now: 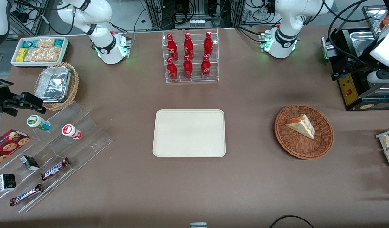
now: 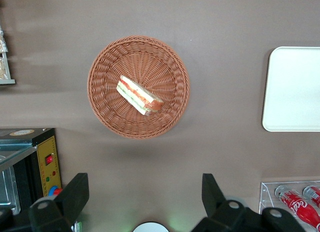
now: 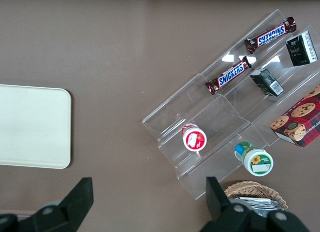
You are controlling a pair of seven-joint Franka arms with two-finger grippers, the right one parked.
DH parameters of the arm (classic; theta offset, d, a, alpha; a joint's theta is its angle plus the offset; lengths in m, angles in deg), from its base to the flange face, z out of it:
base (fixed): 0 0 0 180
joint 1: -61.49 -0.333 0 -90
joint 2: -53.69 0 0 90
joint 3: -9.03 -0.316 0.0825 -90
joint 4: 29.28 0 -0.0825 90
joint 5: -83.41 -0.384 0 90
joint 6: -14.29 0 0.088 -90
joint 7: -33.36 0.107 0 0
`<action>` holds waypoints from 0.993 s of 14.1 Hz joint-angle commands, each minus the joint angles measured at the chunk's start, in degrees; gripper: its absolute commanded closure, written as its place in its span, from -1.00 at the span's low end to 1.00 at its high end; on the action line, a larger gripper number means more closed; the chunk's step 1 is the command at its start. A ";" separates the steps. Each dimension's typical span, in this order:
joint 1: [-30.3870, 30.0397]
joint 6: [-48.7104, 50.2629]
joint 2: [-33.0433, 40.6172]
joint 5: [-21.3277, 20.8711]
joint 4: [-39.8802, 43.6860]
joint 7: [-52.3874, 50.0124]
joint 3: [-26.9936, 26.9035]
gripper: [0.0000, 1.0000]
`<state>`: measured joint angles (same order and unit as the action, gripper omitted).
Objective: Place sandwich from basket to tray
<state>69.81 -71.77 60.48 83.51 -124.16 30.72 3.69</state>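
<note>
Wicker basket [image 2: 138,86] cradling sandwich [image 2: 139,95], well apart from gripper [image 2: 145,197] (jaws spread).

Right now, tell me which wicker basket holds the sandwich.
The reddish-brown basket beside the tray, under the open gripper; the sandwich lies in it. The lighter basket holds foil.

Brown table [image 1: 251,177]: tray [image 1: 189,133], basket [image 1: 303,131].

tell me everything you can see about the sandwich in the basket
The sandwich is a small triangular wedge of pale white bread, with red and green filling showing along its cut edge. It lies on its side near the middle of the round reddish-brown wicker basket, touching only the weave. The gripper hangs open high above it, jaws wide apart, holding nothing.
</note>
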 commanded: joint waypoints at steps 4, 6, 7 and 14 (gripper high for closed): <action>-0.41 0.55 -0.99 -0.02 1.81 0.17 -0.03 -1.00; -0.41 -0.06 -2.39 -0.19 1.89 0.17 -0.03 -1.00; -0.41 -0.93 -2.74 -0.19 1.55 0.17 -0.03 -1.00; -2.17 -4.45 -10.64 -0.19 0.31 -5.70 -0.64 -1.00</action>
<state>68.09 -75.02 52.92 83.47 -124.47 28.18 2.74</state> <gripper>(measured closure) 0.000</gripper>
